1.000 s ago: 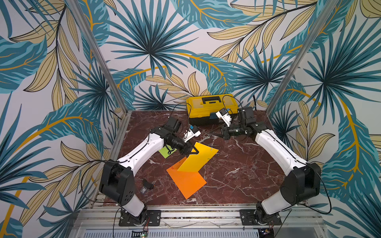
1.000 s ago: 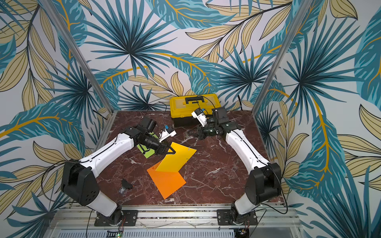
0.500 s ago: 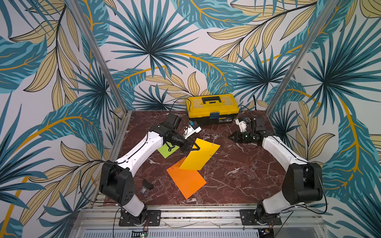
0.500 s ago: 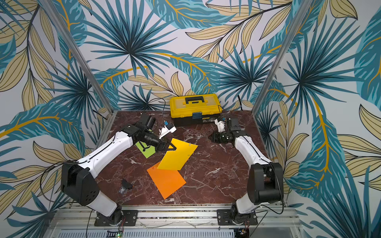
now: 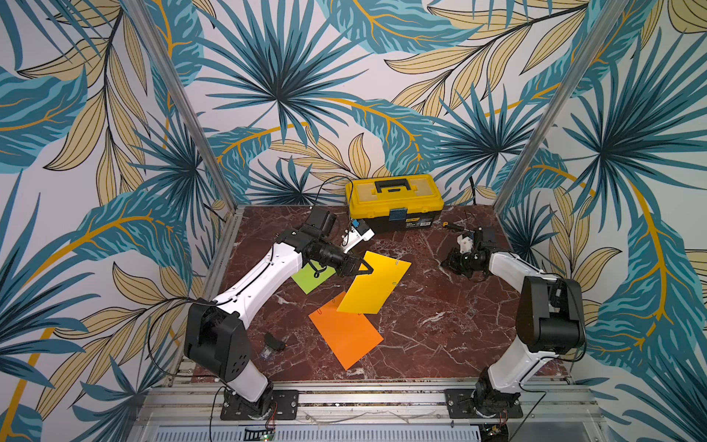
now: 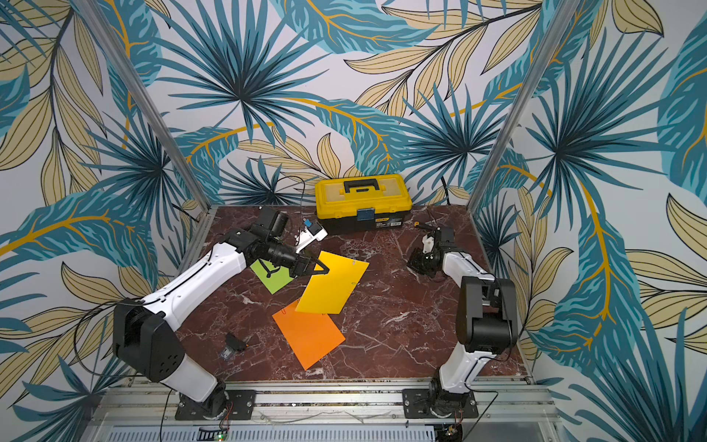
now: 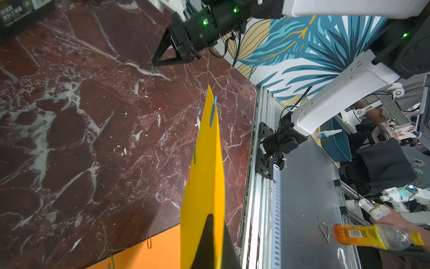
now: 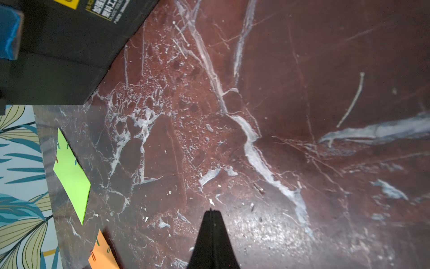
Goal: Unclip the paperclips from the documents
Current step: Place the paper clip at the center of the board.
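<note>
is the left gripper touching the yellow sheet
Touching. The left wrist view shows the left gripper shut on the yellow sheet, with its black fingers clamped over the sheet's edge and no gap between them.

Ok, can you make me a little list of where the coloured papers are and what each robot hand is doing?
yellow sheet: lifted by one corner, low end over the orange sheet
orange sheet: flat on the table
green sheet: flat, partly under the left arm
left gripper: shut on the yellow sheet's corner
right gripper: shut, low over bare table
green paperclip: at the right gripper's tip; held or not, cannot tell
blue paperclip: clipped on the yellow sheet's edge
toolbox: closed, at the back
</note>
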Robot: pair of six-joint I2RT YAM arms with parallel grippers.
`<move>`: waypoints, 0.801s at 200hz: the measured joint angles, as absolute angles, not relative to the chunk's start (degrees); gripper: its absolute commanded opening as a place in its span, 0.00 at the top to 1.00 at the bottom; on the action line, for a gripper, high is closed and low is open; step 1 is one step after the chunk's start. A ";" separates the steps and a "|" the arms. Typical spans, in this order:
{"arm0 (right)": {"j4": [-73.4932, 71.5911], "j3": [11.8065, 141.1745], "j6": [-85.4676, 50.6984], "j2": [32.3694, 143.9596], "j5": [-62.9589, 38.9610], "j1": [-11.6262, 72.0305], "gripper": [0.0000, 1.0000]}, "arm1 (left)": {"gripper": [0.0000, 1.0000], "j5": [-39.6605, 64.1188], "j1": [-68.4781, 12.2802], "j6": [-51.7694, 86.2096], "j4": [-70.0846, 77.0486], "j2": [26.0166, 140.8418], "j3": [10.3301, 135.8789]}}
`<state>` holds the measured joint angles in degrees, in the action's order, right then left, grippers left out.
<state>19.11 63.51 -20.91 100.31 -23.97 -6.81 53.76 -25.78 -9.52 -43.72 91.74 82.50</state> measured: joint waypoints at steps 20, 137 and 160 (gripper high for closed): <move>18.59 63.05 -21.71 100.47 -23.33 -7.44 1.00 | 1.00 53.49 -25.76 -7.75 -40.71 91.72 81.78; 16.99 61.49 -23.40 103.63 -22.28 -9.28 0.99 | 1.00 53.21 -24.05 1.87 -24.93 91.66 72.86; 17.04 61.49 -23.33 103.63 -22.28 -9.34 0.92 | 1.00 53.41 -23.90 2.33 -23.81 91.05 72.69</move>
<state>17.04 61.49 -23.33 103.63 -22.28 -9.34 53.41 -23.90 2.33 -23.81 91.05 72.69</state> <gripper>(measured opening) 0.051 0.048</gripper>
